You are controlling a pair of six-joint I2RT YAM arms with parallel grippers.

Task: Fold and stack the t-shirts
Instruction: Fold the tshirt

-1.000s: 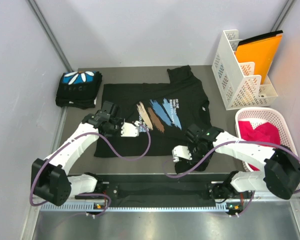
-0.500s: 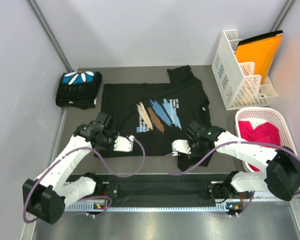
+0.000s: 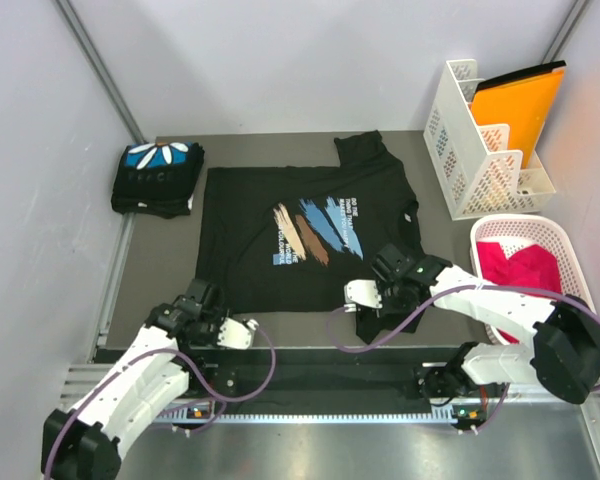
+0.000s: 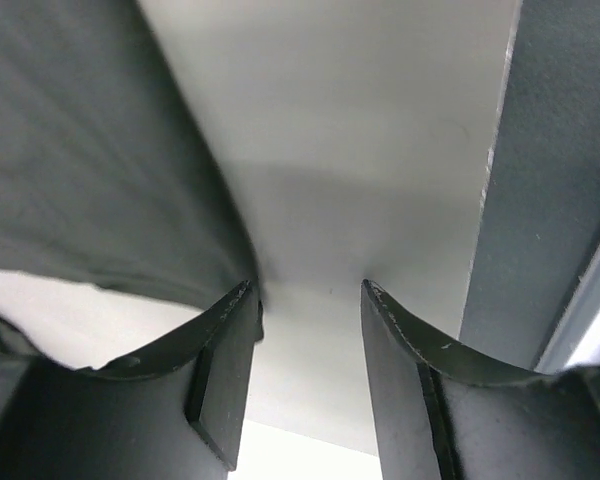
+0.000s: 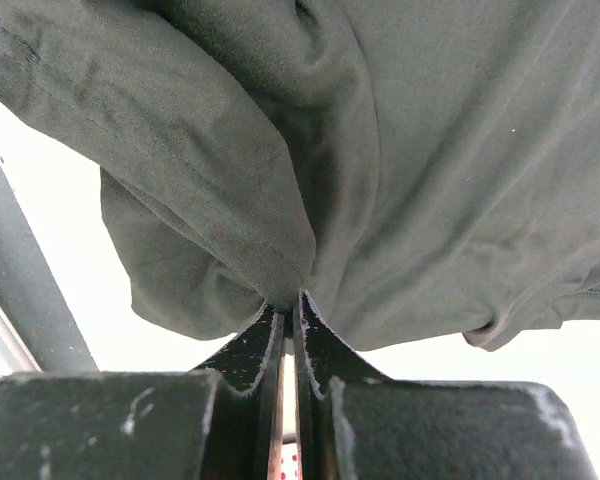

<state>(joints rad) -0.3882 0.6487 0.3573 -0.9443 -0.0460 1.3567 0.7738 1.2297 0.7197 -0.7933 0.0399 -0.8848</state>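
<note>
The right gripper (image 5: 290,300) pinches a soft, bunched fold of the black shirt (image 3: 302,238) at five o'clock; the left gripper (image 4: 310,292) has its jaws apart.

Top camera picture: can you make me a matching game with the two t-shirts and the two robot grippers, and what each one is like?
Things:
1. petal-print t-shirt
2. brush-stroke t-shirt
3. left gripper
4. right gripper

States:
A. shut on a t-shirt's edge
B. folded, at the far left
C. open, holding nothing
D. spread flat in the middle

Pairs: 1-B, 2-D, 3-C, 4-A
</note>
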